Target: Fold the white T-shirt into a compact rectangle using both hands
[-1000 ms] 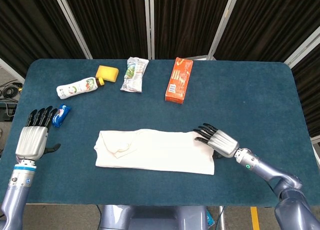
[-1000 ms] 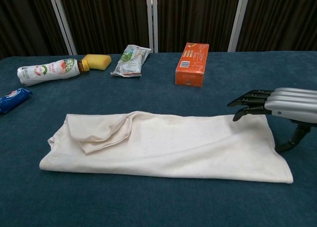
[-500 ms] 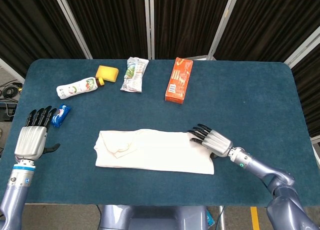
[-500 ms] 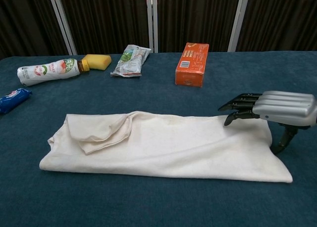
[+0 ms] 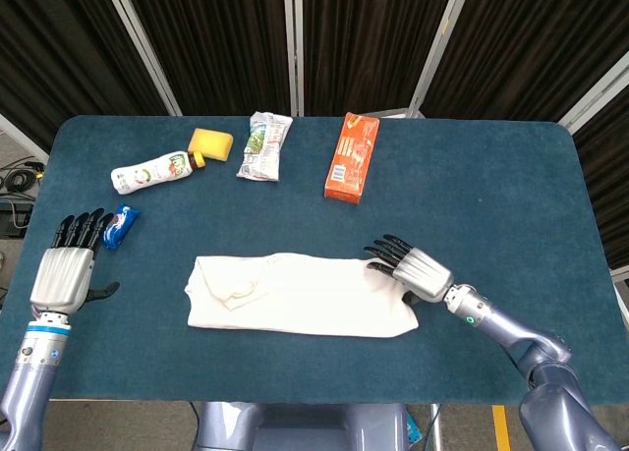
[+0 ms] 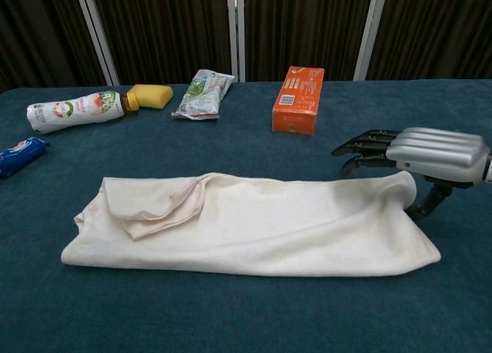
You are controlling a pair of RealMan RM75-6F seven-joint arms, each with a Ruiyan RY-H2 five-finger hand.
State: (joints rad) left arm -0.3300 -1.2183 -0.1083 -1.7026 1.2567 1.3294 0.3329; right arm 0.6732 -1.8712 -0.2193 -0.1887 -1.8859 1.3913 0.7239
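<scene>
Shirt [image 5: 300, 296] first: the white T-shirt is lying as a long folded band across the near middle of the surface [image 5: 472, 186], one fold short of a rectangle, I judge. My right robot hand [image 5: 408, 270] is gathering the band's right end, which is bunching up against it; whether the fingers are pinching cloth I cannot tell. My left robot hand [image 5: 67, 264] is waiting well apart, fingers spread, holding nothing.
</scene>
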